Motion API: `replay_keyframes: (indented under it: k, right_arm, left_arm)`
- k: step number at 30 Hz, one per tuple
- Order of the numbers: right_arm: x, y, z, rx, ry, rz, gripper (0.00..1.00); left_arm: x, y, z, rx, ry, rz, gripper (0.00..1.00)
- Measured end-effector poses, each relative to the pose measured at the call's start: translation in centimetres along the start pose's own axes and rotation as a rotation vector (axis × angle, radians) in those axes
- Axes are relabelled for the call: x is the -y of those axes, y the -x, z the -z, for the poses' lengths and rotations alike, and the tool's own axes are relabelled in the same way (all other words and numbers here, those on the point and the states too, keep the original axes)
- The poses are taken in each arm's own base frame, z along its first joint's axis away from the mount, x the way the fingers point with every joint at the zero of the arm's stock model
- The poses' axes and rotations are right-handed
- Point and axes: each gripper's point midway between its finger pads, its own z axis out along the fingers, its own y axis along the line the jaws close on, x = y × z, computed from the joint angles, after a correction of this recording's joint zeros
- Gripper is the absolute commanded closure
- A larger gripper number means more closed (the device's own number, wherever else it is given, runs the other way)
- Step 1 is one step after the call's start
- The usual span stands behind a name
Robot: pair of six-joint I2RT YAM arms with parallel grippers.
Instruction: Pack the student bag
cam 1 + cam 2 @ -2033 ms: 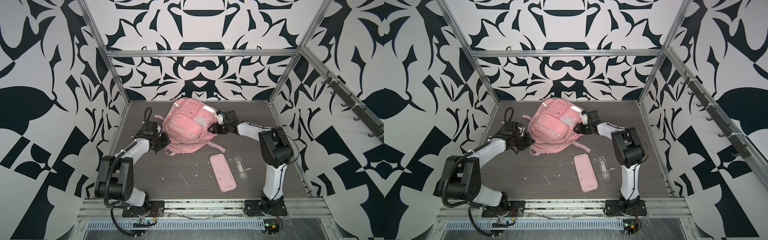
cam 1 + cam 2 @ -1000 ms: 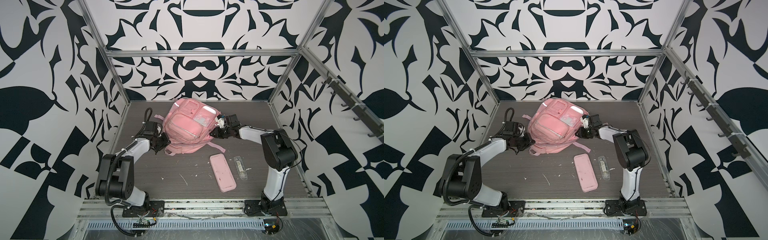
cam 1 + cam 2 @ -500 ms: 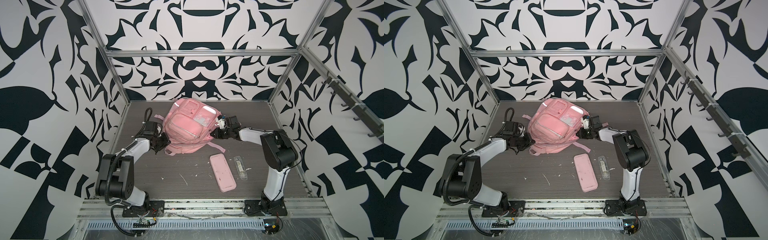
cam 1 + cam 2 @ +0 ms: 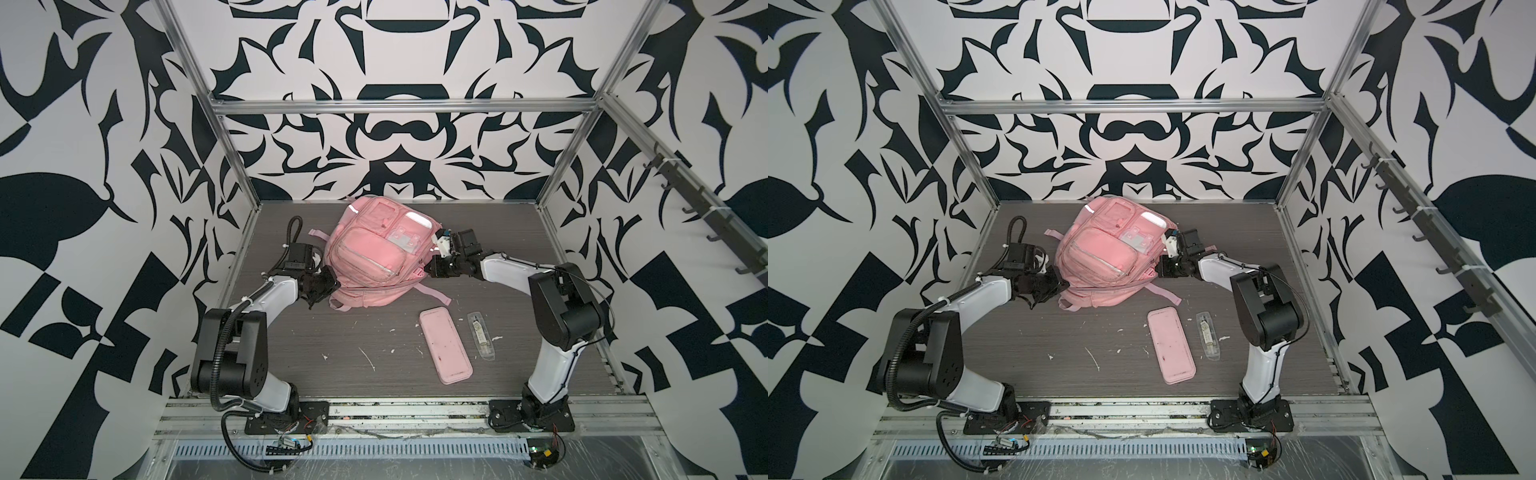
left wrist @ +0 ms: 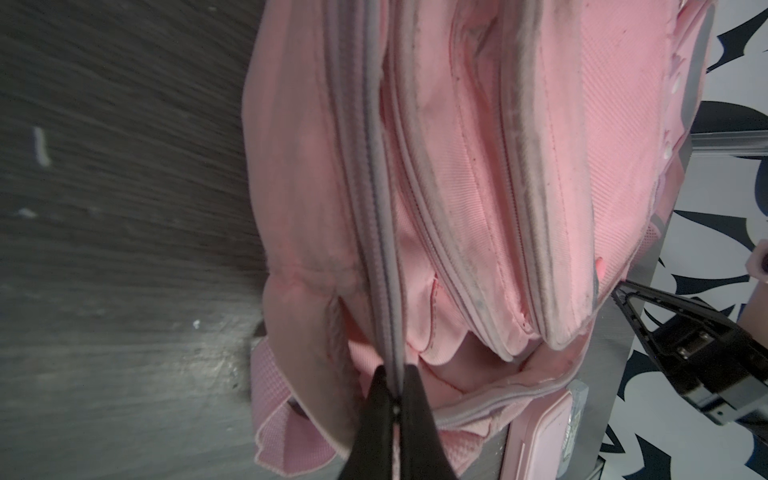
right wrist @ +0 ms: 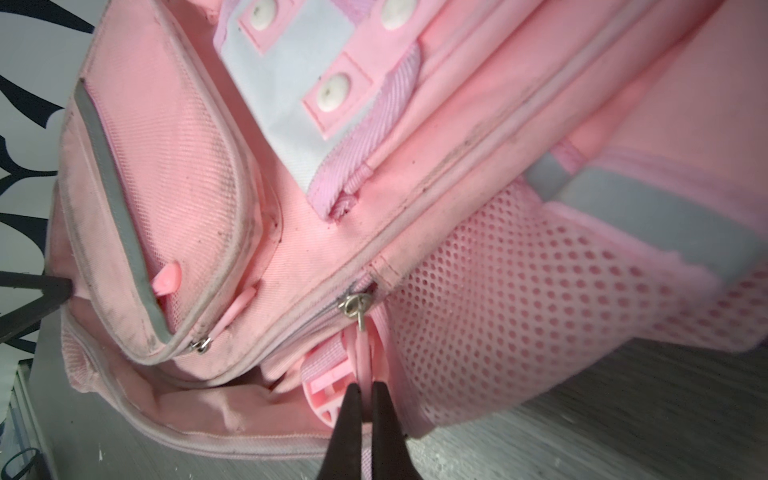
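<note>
Desk [image 4: 374,374]: pink student bag [image 4: 370,253] at back-centre, both hands on it.
Bag lies face-up, main pocket gaping. Pink pencil case [image 4: 445,350] & clear packet [image 4: 481,341] lie side by side nr front right, apart from bag. L hand [image 5: 395,399] pinched tight on bag's zip edge, left side; R hand [image 6: 365,395] clamped on pink zip pull [image 6: 360,345], right side.

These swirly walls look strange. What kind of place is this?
Most likely a robot test booth. A left arm and a right arm are bolted at the front of a table, metal frame bars hold patterned walls, and a pink student bag lies between the arms.
</note>
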Motion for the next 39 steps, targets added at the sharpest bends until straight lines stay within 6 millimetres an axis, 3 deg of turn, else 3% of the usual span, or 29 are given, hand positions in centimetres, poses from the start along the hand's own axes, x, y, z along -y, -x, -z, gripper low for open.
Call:
replay_keyframes:
  k: [13, 22, 31, 39]
  right_arm:
    - [-4.1, -0.3, 0.8, -0.118, -0.157, 0.169, 1.0]
    - [-6.1, -2.7, 0.6, -0.257, -0.23, 0.278, 1.0]
    - [-9.1, -7.5, -1.2, -0.428, -0.218, 0.39, 1.0]
    - [-12.9, -9.8, -1.5, -0.482, -0.13, 0.396, 1.0]
  left_arm:
    - [0.8, -0.2, 0.3, 0.011, -0.005, -0.008, 0.98]
    - [1.6, -0.6, 0.4, 0.018, -0.006, -0.017, 0.94]
    - [2.2, -1.4, 0.0, 0.013, 0.005, -0.027, 0.93]
    - [1.7, -0.9, 0.2, 0.052, 0.041, -0.016, 0.91]
